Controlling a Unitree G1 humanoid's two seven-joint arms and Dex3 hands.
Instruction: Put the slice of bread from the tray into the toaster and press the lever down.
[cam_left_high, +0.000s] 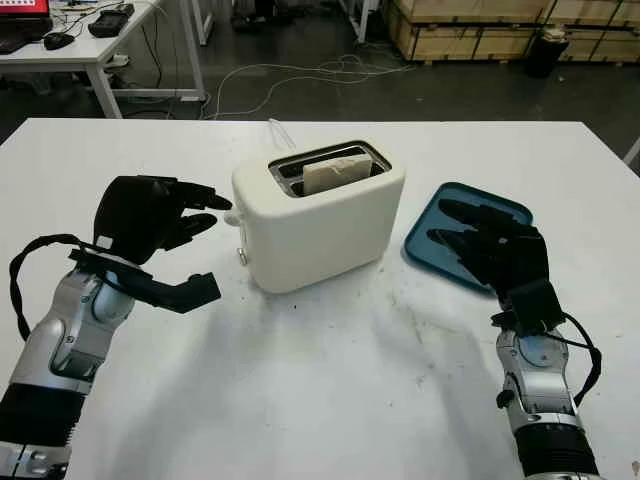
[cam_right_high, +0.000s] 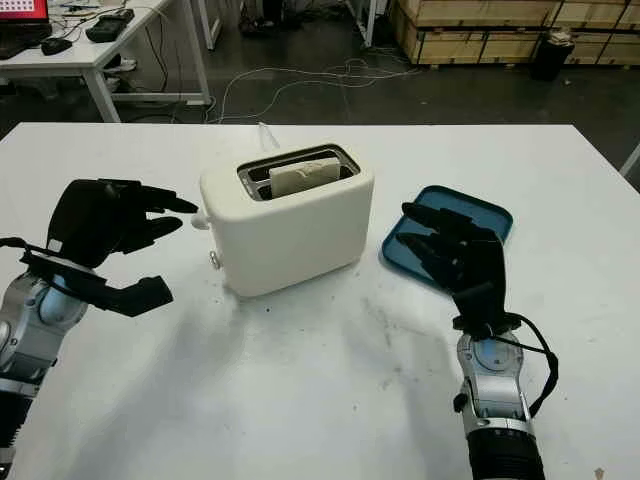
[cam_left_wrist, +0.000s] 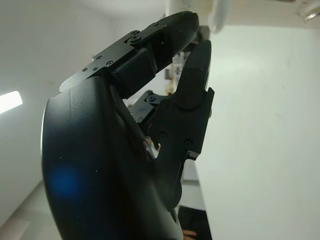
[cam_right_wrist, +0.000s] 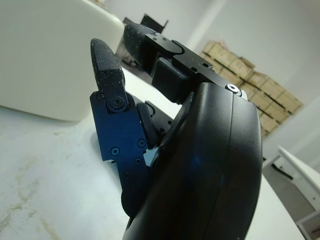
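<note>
Counter (cam_left_high: 330, 400): toaster (cam_left_high: 320, 225) mid-surface, empty tray (cam_left_high: 440, 232) to its right | bread (cam_left_high: 335, 170) already in slot | lever (cam_left_high: 234, 218) apparently unpressed | my left hand (cam_left_high: 150, 215) beside lever, open, empty | right hand (cam_left_high: 495, 248) over tray, open.

Dark floor (cam_left_high: 300, 95) (cables), desk (cam_left_high: 90, 45), crates (cam_left_high: 500, 30)

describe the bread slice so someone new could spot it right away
On the white table, find the cream toaster in the middle. The bread slice stands upright in its top slot, pale and the only food there; the blue tray beside it holds none.
</note>
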